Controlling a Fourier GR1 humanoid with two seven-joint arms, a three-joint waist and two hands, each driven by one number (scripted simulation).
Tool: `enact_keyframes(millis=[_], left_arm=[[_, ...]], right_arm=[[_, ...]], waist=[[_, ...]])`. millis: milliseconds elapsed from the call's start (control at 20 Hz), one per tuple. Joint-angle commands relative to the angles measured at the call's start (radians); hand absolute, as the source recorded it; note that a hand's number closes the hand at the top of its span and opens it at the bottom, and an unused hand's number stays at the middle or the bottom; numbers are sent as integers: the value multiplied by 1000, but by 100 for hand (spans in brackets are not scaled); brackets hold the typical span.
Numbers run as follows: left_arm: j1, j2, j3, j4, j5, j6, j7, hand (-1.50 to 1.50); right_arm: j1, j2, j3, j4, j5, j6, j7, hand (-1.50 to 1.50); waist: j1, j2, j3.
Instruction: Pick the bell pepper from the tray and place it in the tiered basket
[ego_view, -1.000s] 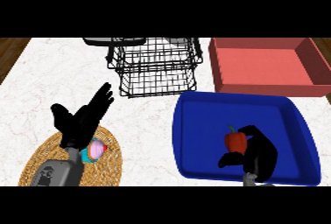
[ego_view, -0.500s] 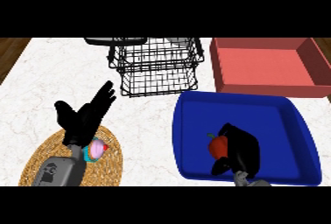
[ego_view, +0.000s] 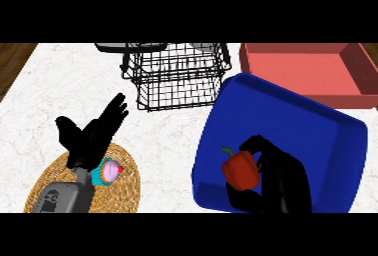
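The pepper (ego_view: 241, 171) sits low and centre-right in the frame, held up above the blue tray (ego_view: 310, 125), stem up and tilted left; the right hand (ego_view: 277, 175) lies against its right side, fingers curled round it; the basket (ego_view: 177, 75) stands well apart, up and left; the left hand (ego_view: 92, 135) rests open at lower left.

Right hand (ego_view: 277, 175) curled in a grasp, left hand (ego_view: 92, 135) open, fingers straight
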Motion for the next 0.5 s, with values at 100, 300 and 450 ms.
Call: enact_keyframes(millis=[100,300,450], left_arm=[[-3,-4,-5,-23,-6,7,23,0],[-7,-15,-8,-9,2,-5,28,0],[20,-46,-53,-41,-63,36,-3,0]], right_arm=[[-159,18,61,-311,67,168,179,150],[-432,18,-8,-338,17,332,300,150],[-515,18,-116,-334,-41,385,281,150]], waist=[[6,0,2],[18,4,1],[15,4,2]])
